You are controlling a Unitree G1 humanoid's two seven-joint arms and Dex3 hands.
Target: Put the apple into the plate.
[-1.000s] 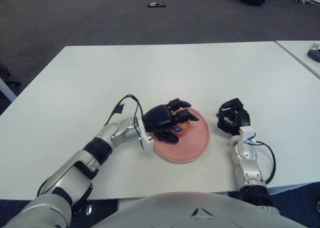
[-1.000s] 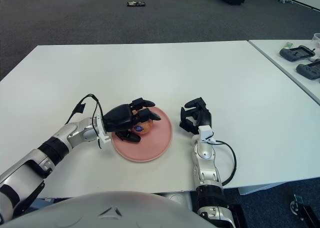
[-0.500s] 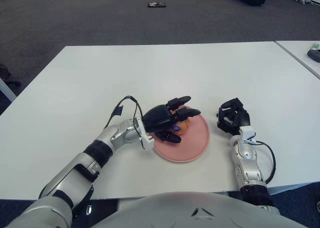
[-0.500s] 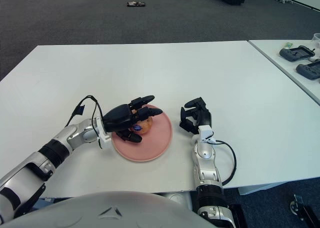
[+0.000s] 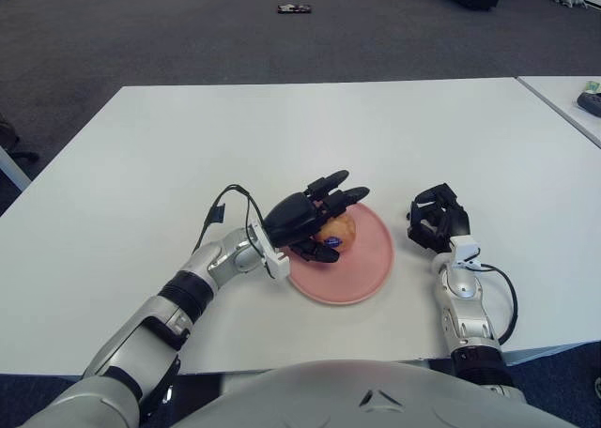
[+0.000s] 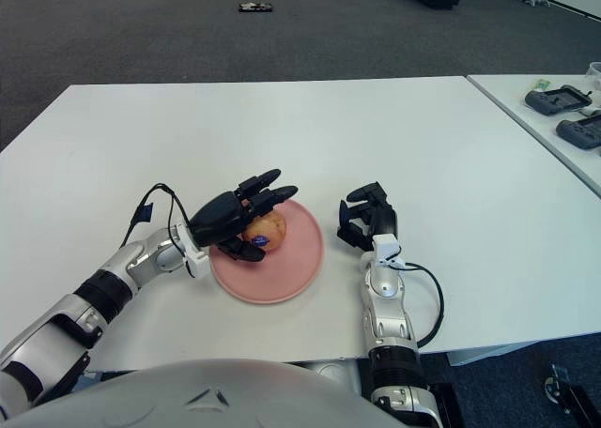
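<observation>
Over the left side of the round pink plate (image 5: 362, 268), the black three-fingered left hand (image 5: 302, 218) has lifted and its fingers (image 5: 336, 177) have spread away from the fruit; a second ago they were curled down around it, half a second ago they were just starting to part. Now they fan out above and left of the small yellow-orange apple (image 5: 338, 229) and hold nothing, with only the lower finger lying close against its near side. The apple sits on the plate, toward its left rear part, more exposed than before. The black right hand (image 5: 435, 220) has not moved: it stays on the tabletop just right of the plate, fingers curled in, grasping nothing.

The white rectangular tabletop (image 5: 310, 137) is plain, with a second white table (image 6: 554, 109) beside it at the right carrying dark handheld devices (image 6: 563, 99). Beyond lies dark grey carpet (image 5: 141, 34) with a small dark object (image 5: 294, 8) on it.

The apple is rounded, yellow blushing orange, with a small dark blue sticker (image 6: 265, 241) on its near-left side.
</observation>
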